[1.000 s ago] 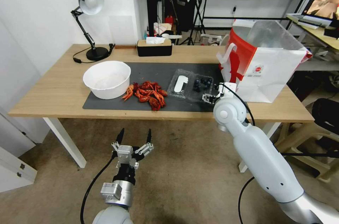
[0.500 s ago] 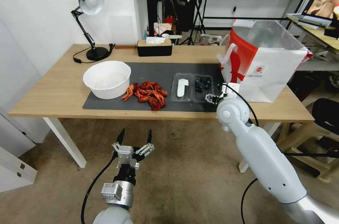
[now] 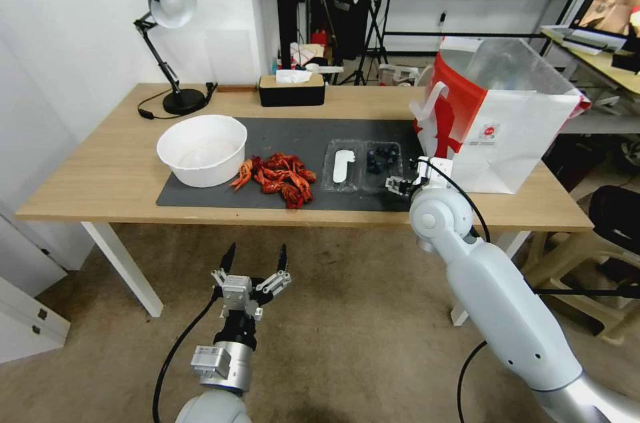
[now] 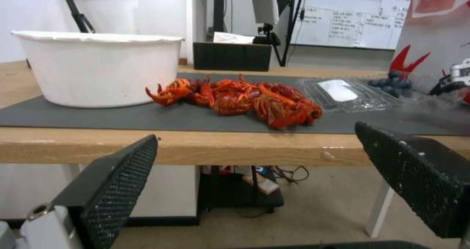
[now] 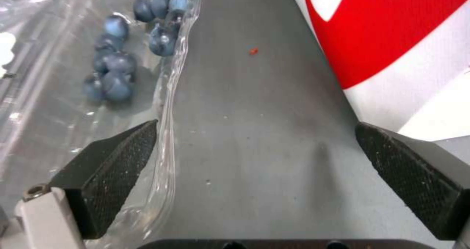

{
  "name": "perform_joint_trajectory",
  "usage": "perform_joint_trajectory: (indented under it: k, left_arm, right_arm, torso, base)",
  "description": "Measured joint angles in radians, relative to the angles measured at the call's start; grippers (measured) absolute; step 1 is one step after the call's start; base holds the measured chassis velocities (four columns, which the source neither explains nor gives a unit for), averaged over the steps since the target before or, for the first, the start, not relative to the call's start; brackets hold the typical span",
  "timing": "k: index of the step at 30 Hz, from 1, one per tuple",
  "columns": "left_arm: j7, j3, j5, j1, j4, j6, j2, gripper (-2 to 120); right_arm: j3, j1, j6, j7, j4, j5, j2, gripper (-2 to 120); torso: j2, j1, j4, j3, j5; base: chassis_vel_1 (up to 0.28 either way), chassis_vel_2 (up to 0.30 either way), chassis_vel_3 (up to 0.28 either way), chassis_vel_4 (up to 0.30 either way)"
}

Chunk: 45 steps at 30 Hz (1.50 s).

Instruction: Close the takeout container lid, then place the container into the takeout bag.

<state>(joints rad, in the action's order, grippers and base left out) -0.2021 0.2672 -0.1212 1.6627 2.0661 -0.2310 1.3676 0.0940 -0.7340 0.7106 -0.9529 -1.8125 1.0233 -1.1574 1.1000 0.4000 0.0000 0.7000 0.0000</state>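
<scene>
The takeout container lies open and flat on the dark mat, both clear halves side by side. The lid with its white spoon-shaped patch is the left half; dark blue berries sit in the right half. My right gripper is open at the near right corner of the berry half, low over the mat, and one finger overlaps the clear rim. The takeout bag stands open just to the right. My left gripper is held open in front of the table's front edge.
A white round bowl and a pile of red crayfish share the mat to the left of the container. A desk lamp and a tissue box stand at the back. The bag's side is close beside the right gripper.
The container has gone from skewed to lying square and flat on the mat. My right gripper has stayed at its corner. The left arm has not moved.
</scene>
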Motion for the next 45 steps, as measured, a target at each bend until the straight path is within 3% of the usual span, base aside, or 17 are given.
perform_joint_trajectory:
  k: [10, 16, 18, 20, 22, 23, 25, 26, 27, 29, 34, 37, 45]
  left_arm:
    - [0.000, 0.004, 0.000, 0.006, 0.008, -0.004, -0.002, 100]
    - [0.000, 0.004, 0.000, 0.010, 0.017, -0.006, -0.001, 100]
    - [0.001, 0.004, 0.000, 0.012, 0.019, -0.007, -0.002, 100]
    - [0.001, 0.004, 0.000, 0.012, 0.019, -0.007, -0.002, 100]
    - [0.002, 0.004, -0.001, 0.014, 0.020, -0.009, -0.002, 100]
    - [0.002, 0.004, -0.001, 0.014, 0.020, -0.009, -0.002, 100]
    - [0.004, 0.002, -0.002, 0.014, 0.020, -0.009, -0.002, 100]
    - [0.006, -0.001, -0.006, 0.013, 0.020, -0.009, -0.002, 100]
    - [0.006, -0.001, -0.006, 0.013, 0.020, -0.009, -0.002, 100]
    - [0.010, 0.000, -0.013, 0.016, 0.022, -0.014, 0.002, 100]
    - [0.018, 0.008, -0.019, 0.030, 0.031, -0.023, 0.010, 100]
    - [0.031, 0.009, -0.028, 0.029, 0.033, -0.023, 0.013, 100]
    - [0.044, 0.006, -0.060, 0.031, 0.036, -0.016, 0.013, 100]
  right_arm:
    - [0.001, -0.072, -0.019, 0.024, -0.133, -0.032, 0.034, 100]
    - [0.038, -0.194, -0.137, 0.211, -0.222, -0.179, 0.079, 100]
    - [0.069, -0.280, -0.276, 0.359, -0.258, -0.346, 0.107, 100]
    - [0.073, -0.291, -0.298, 0.375, -0.262, -0.369, 0.110, 100]
    - [0.115, -0.403, -0.479, 0.473, -0.290, -0.559, 0.122, 100]
    - [0.115, -0.403, -0.479, 0.473, -0.290, -0.559, 0.122, 100]
    - [0.141, -0.486, -0.571, 0.507, -0.306, -0.646, 0.119, 100]
    - [0.177, -0.585, -0.702, 0.542, -0.316, -0.734, 0.097, 100]
    - [0.177, -0.585, -0.702, 0.542, -0.316, -0.734, 0.097, 100]
    - [0.218, -0.694, -0.880, 0.585, -0.309, -0.832, 0.044, 100]
    - [0.245, -0.788, -1.003, 0.627, -0.296, -0.893, -0.016, 100]
    - [0.290, -0.880, -1.104, 0.666, -0.271, -0.944, -0.070, 100]
    - [0.326, -0.945, -1.171, 0.711, -0.232, -0.943, -0.104, 100]
  torso:
    - [0.000, 0.000, 0.0000, 0.000, 0.0001]
    - [0.000, 0.000, -0.0001, 0.000, 0.0002]
    - [0.000, 0.000, -0.0001, 0.000, 0.0000]
    - [0.000, 0.000, -0.0002, 0.000, -0.0002]
    - [0.000, 0.000, 0.0000, 0.000, 0.0000]
    - [0.000, 0.000, 0.0000, 0.000, 0.0000]
    - [0.000, 0.000, 0.0000, 0.000, 0.0001]
    - [0.000, 0.000, -0.0003, 0.000, 0.0000]
    - [0.000, 0.000, -0.0003, 0.000, 0.0000]
    - [0.000, 0.000, -0.0003, 0.000, 0.0000]
    - [0.000, 0.000, 0.0004, 0.000, 0.0000]
    - [0.000, 0.000, -0.0005, 0.000, -0.0002]
    - [0.000, 0.000, -0.0001, 0.000, -0.0001]
  base:
    - [0.000, 0.000, 0.000, 0.000]
    - [0.000, 0.000, 0.000, 0.000]
    - [0.000, 0.000, 0.000, 0.000]
    - [0.000, 0.000, 0.000, 0.000]
    - [0.000, 0.000, 0.000, 0.000]
    - [0.000, 0.000, 0.000, 0.000]
    - [0.000, 0.000, 0.000, 0.000]
    - [0.000, 0.000, 0.000, 0.000]
    - [0.000, 0.000, 0.000, 0.000]
    - [0.000, 0.000, 0.000, 0.000]
    - [0.000, 0.000, 0.000, 0.000]
    - [0.000, 0.000, 0.000, 0.000]
    - [0.000, 0.000, 0.000, 0.000]
